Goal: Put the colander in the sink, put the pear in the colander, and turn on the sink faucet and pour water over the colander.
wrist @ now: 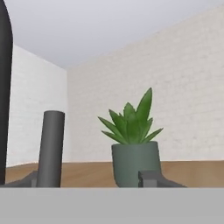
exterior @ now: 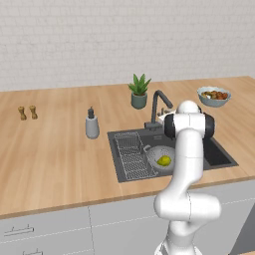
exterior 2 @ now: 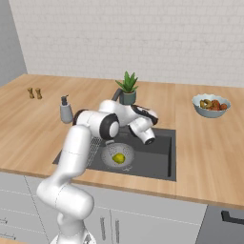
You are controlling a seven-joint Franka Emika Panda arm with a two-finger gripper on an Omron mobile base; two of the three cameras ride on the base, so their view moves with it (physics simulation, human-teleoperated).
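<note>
Potted plant [wrist: 133, 151] just behind faucet [exterior: 158, 107], soap dispenser [exterior: 92, 124] left, tool [wrist: 94, 180] state unclear

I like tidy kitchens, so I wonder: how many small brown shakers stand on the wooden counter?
2. Both small brown wooden shakers stand side by side at the far left of the wooden counter: the left shaker and the right shaker, well left of the grey soap dispenser bottle.

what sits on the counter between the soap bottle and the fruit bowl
In the left base view, the potted plant and the sink faucet stand between the soap bottle and the fruit bowl, behind the sink.
</note>
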